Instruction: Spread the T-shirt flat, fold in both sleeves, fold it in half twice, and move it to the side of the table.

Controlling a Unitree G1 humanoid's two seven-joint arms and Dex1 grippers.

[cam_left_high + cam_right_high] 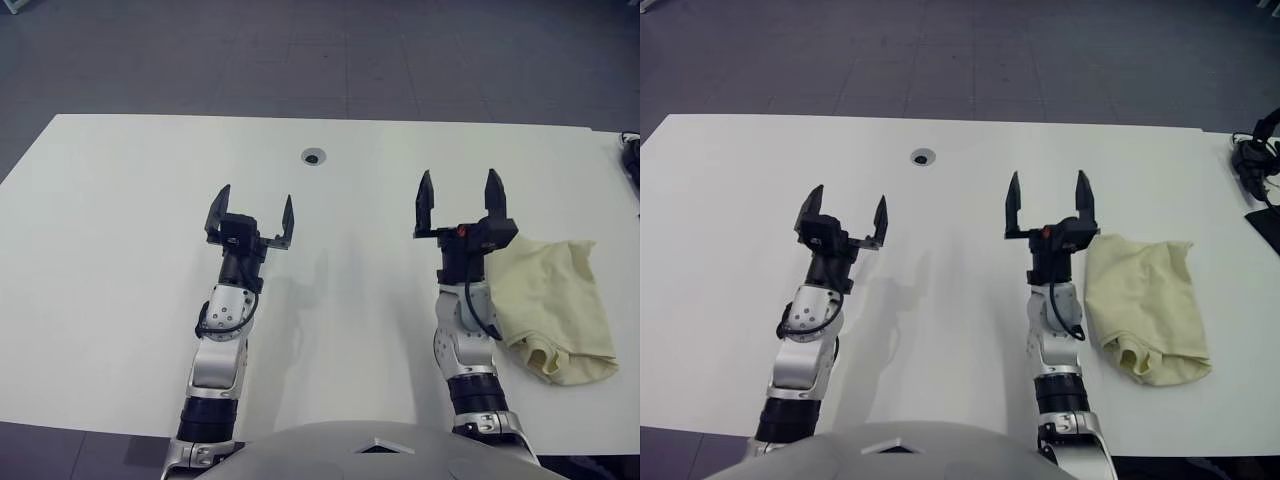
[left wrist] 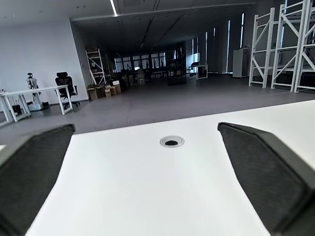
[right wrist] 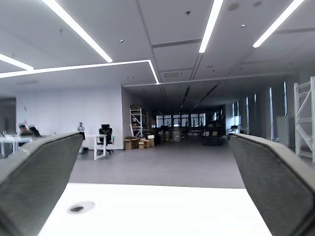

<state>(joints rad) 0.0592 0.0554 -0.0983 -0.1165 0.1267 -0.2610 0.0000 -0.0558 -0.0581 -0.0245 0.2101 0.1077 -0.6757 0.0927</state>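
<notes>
Left eye view has the pale yellow T-shirt (image 1: 550,300) lying as a compact, slightly rumpled bundle on the robot's right part of the table (image 1: 120,250), near the right edge and just beside the right forearm. Both grippers are empty with their fingers spread wide: the left gripper (image 1: 255,198) hangs over the bare middle of the table, and the right gripper (image 1: 460,178) points away from the robot toward the far side, a bit off from the small cable hole (image 1: 313,156). The shirt isn't between anyone's fingers. It sits to the outer side of the right gripper and closer to the robot than the fingertips, with its corner right up by the wrist; whether it touches there is hard to tell. Best guess is this is the tail end, with the shirt folded up and parked at the side. If that bundle doesn't count as folded, the right arm would need to swing outward and back, come down on a fabric edge and drag it to the middle for spreading.
</notes>
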